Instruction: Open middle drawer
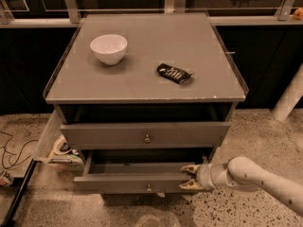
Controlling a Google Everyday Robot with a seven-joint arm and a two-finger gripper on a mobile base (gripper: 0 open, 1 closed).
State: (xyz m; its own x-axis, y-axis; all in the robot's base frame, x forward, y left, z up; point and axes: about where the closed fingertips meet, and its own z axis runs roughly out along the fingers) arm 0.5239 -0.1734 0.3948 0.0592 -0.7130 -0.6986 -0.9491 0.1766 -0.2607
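- The middle drawer (118, 182) sits under the top drawer (109, 135), drawn partway out with its shallow box showing.
- The pincer (183, 177) is at the right end of that front. Its fingers (189, 168) are parted, one over the top edge and one low on the face, with no firm clamp evident.
- Step in hand, I judge: the grasp, still closing.
- Next: draw straight out and level, so the box does not bind.
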